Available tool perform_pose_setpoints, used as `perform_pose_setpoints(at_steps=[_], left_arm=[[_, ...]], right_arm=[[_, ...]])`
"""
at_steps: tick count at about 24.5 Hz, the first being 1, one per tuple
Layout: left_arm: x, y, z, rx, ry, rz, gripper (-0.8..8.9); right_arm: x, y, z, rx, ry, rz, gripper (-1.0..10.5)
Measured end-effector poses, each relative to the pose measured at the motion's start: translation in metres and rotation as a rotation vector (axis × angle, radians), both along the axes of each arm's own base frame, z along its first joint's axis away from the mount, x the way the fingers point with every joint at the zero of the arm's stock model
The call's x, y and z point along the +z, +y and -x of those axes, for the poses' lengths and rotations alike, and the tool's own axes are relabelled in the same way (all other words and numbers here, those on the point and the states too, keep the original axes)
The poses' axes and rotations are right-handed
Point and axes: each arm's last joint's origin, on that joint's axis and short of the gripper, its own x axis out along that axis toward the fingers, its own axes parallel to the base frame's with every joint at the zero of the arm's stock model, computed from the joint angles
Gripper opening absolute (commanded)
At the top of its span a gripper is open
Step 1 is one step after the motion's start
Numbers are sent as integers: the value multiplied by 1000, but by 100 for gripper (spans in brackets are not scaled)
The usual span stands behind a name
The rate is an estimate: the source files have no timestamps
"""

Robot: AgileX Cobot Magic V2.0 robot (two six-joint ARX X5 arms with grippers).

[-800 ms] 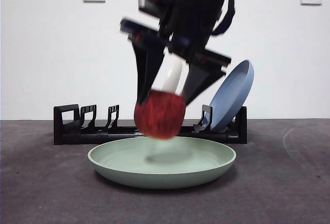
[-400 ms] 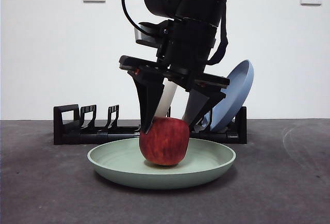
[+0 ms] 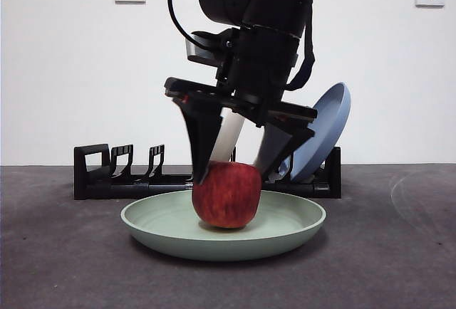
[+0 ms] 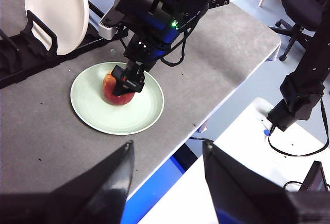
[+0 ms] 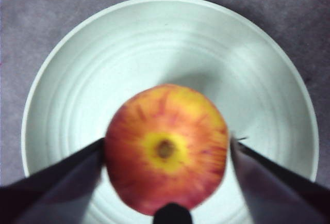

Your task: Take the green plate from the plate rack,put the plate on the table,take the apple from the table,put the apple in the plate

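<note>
The red apple [image 3: 226,195] sits in the middle of the green plate [image 3: 164,232], which lies flat on the table [image 3: 399,252] in front of the plate rack [image 3: 100,174]. My right gripper [image 3: 231,174] comes straight down over the apple, one jaw on each side. In the right wrist view the apple [image 5: 166,149] shows stem up on the plate [image 5: 154,33], with both jaws a hair off its sides. My left gripper [image 4: 167,149] is open and empty, high above the table's near edge, looking down on the plate [image 4: 103,123] and the apple [image 4: 117,91].
A blue plate [image 3: 324,127] leans in the rack's right end. A cream-white plate [image 4: 56,7] stands in the rack behind the right arm. The rack [image 4: 20,53] runs along the back. The table's edge [image 4: 206,115] is close to the green plate.
A second ago the apple hung in the right gripper above the plate. It came down and now rests in the plate. The jaws have since spread slightly.
</note>
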Motion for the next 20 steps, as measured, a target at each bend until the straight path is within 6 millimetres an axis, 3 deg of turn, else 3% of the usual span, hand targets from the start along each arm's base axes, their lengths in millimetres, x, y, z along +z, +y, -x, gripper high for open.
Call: perform_pose_setpoints(at_steps=[13, 16, 20], left_arm=[[0, -6, -3, 3, 9, -19, 224], [1, -8, -5, 21, -3, -19, 224], [4, -15, -11, 47, -22, -14, 224]], right_arm=[[-1, -5, 6, 8, 87, 36, 596], [22, -11, 12, 9, 102, 51, 595], [84, -23, 25, 35, 42, 7, 595]])
